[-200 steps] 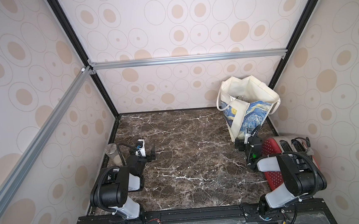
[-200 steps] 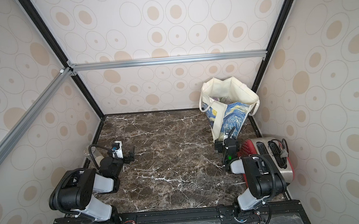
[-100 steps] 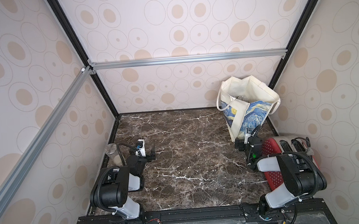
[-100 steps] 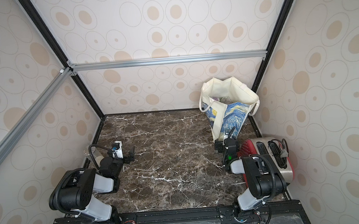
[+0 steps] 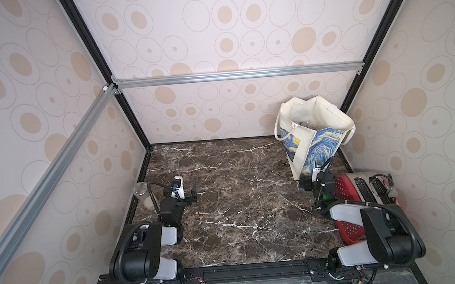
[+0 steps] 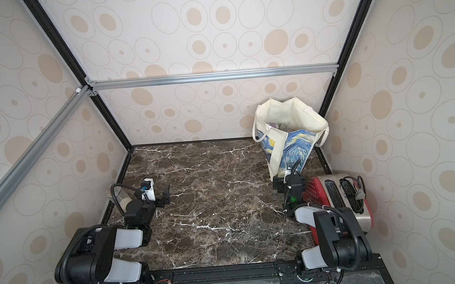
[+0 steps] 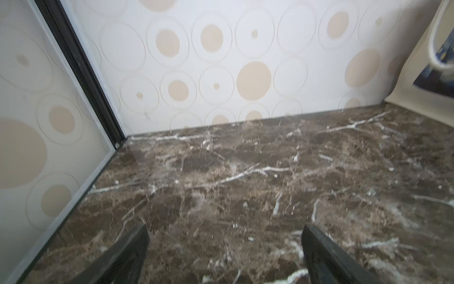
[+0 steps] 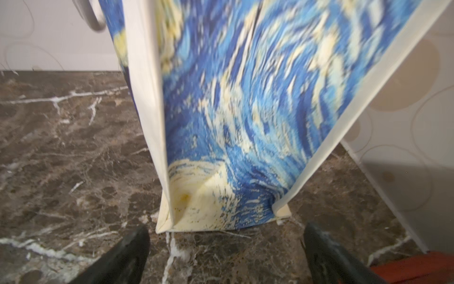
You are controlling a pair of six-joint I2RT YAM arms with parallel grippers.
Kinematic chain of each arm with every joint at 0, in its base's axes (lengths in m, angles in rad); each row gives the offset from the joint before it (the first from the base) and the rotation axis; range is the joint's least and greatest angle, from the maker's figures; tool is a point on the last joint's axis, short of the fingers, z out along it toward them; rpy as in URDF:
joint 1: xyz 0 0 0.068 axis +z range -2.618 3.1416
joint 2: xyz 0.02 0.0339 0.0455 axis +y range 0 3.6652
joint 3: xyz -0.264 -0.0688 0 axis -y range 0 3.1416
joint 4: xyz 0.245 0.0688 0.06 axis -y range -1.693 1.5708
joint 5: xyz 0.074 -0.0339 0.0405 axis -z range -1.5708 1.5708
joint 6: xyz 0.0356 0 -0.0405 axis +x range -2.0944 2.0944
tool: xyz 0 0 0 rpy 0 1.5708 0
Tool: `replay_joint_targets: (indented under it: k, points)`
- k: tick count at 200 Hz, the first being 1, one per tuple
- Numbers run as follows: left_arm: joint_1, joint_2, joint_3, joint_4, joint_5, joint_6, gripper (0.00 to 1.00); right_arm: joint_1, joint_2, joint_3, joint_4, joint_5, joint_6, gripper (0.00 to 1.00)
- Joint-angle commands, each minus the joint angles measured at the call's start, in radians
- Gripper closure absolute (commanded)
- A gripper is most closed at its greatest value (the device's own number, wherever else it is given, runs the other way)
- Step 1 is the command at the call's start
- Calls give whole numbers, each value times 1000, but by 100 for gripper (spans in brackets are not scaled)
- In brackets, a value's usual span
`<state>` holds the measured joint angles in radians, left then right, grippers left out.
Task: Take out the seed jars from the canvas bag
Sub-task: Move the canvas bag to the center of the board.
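Standing open, canvas bag (image 5: 317,147) with seed jars (image 6: 285,125) inside

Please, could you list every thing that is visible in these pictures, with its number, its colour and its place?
table: one, dark brown marble with white veins, the floor of the cell.
bag: one, cream with a blue-and-yellow print, standing open in the far right corner.
jars: a few show but the count is unclear, clear, inside the bag.
cylinder: one, clear with beige grains at the bottom, at the table's left edge beside the left arm.
toaster: one, red and silver, at the right edge, nearer than the bag, partly behind the right arm.
left gripper: one, black, open and empty, low over the table's left part.
right gripper: one, black, open and empty, just before the bag's base.
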<state>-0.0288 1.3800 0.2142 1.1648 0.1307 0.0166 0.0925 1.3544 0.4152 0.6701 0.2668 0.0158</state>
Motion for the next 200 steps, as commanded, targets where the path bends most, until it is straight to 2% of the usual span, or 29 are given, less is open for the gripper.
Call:
replay_joint_targets:
  k: [1, 27, 46, 74, 96, 113, 138, 181, 200]
  points:
    - [-19, -96, 74, -199, -68, -9, 2, 32, -135, 17, -132, 7, 11, 0]
    - [-22, -213, 84, -252, -41, -142, 2, 87, -310, 33, -234, -100, 30, 0]
    - [-24, -307, 148, -389, -59, -254, 2, 93, -361, 123, -366, -166, 101, 0]
    - [-23, -365, 295, -619, -83, -395, 2, 89, -317, 339, -684, -128, 222, 0]
    - [-21, -367, 411, -877, -246, -648, 2, 87, -222, 502, -843, -208, 153, 0]
    - [-10, -363, 438, -891, -134, -521, 2, 86, -167, 603, -932, -141, 180, 0]
    - [-10, -342, 447, -853, -66, -501, 2, 70, -107, 757, -1058, -103, 189, 1]
    - [-46, -244, 516, -930, 18, -433, 2, -7, 13, 1023, -1277, -123, 214, 12]
    - [-81, -216, 525, -942, 35, -415, 2, -29, 64, 1075, -1318, -171, 222, 18]
